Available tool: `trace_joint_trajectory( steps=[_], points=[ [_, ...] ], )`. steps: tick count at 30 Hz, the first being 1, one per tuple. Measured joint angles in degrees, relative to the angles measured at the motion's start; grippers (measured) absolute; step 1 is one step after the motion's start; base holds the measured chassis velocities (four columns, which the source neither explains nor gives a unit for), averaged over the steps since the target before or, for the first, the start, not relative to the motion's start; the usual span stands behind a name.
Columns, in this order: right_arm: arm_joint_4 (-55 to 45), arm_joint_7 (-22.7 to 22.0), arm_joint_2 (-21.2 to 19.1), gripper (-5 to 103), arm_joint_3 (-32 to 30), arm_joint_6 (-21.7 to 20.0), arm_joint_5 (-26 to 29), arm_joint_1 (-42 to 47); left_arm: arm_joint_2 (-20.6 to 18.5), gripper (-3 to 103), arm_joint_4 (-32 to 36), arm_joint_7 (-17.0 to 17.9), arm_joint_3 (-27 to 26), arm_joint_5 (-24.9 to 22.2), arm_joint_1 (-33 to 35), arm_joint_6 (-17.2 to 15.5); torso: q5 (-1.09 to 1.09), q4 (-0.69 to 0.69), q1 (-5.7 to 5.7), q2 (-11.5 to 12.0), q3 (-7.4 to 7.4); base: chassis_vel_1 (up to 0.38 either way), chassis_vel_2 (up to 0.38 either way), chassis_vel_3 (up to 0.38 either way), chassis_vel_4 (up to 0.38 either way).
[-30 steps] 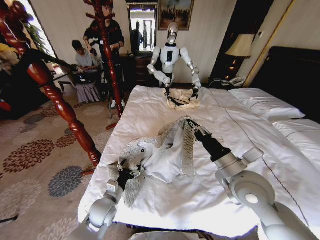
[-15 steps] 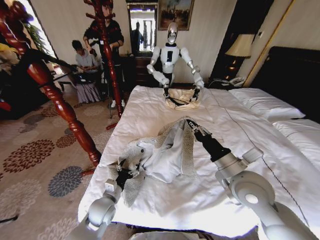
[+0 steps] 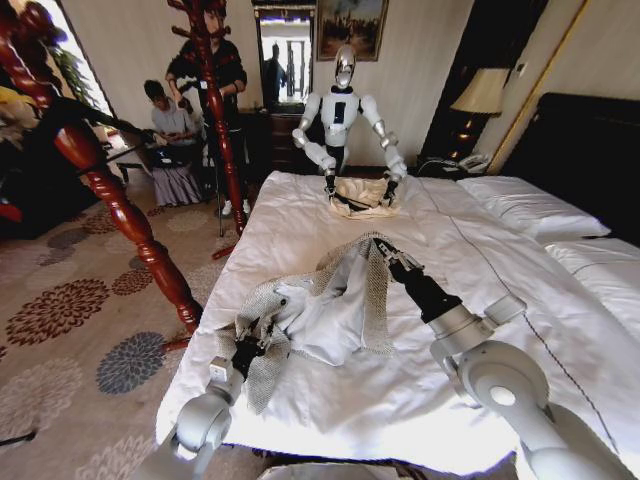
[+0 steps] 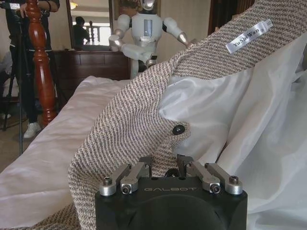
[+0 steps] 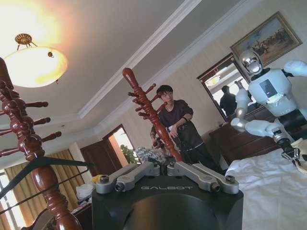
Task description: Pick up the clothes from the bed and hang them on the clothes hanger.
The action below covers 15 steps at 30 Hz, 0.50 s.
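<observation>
On the bed point(image 3: 330, 400), the jacket point(image 3: 330, 310) is lying open, lining up, with one gripper pinching it: left gripper point(image 3: 247, 350) still closing at the front edge, right gripper point(image 3: 385, 255) shut at the collar; soft, floppy knit, probably best gripped near the shoulders

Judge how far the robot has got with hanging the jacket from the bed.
Done: the right gripper has hold of the grey-beige speckled knit jacket with white lining, near the collar. In hand: closing the left gripper on one edge of it, while it mostly lies on the white-duvet bed. Left: lifting it and carrying it to the black broad-shouldered hanger on the wooden stand.
</observation>
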<state>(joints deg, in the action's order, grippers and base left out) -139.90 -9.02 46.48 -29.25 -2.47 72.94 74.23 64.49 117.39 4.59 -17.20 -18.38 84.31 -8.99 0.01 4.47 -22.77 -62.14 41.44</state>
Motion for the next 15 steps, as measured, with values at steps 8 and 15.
trace_joint_trajectory(
  steps=[8, 15],
  points=[
    [0.3, 0.0, -0.1, 1, -0.3, 0.2, 0.1, -0.4, -1.3, 8, 3.9, -2.1, -2.3, -2.0, 0.7, 1.6, 0.0, 0.0, 0.0, 0.0, 0.0, 0.0, 0.0, 0.0, 0.0],
    [0.7, -0.9, -1.6, 1, -3.3, 1.6, 4.2, -3.2, -6.8, 1, 16.5, -5.5, -11.9, -15.9, 0.6, 2.9, 0.0, 0.0, 0.0, 0.0, 0.0, 0.0, 0.0, 0.0, 0.0]
  ],
)
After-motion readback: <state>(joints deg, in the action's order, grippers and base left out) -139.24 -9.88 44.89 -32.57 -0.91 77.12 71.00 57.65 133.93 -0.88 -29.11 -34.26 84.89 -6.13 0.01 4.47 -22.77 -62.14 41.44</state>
